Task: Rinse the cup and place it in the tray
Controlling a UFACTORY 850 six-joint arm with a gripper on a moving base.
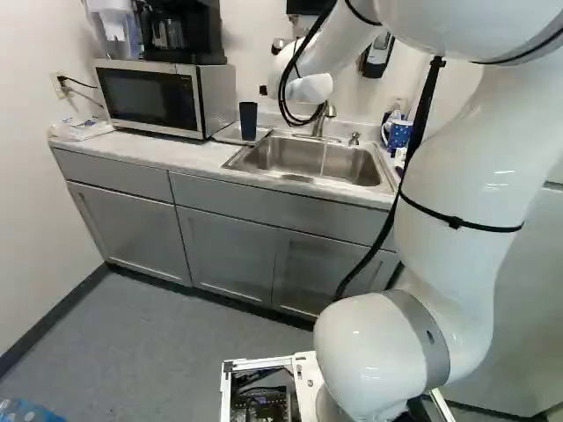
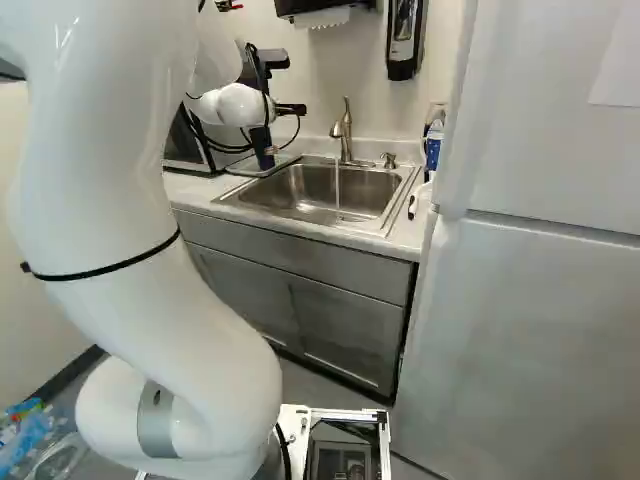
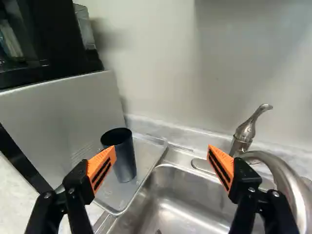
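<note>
Dark cup stands in the tray beside a running faucet, robot hand open and empty

On the table (image 1: 195,158), a tall dark cup (image 3: 127,163) stands upright on a shallow metal tray (image 3: 146,155), between the microwave (image 1: 148,97) and the stainless-steel sink (image 3: 192,197). The black hand (image 3: 162,148) is spread wide, its orange pads (image 3: 100,162) far apart, and holds nothing. In the wrist view one finger overlaps the cup's edge; whether they touch cannot be told. A thin stream of water (image 2: 338,190) falls from the faucet (image 3: 284,171).

The cup appears placed; whether it is properly rinsed cannot be seen. The likeliest mishap is a sideways swing of the hand, whose near finger could catch the cup and topple it, being tall and probably light. Moving the other way, the far finger might strike the faucet. Backing away with the lever (image 3: 245,130) untouched would leave water running.
</note>
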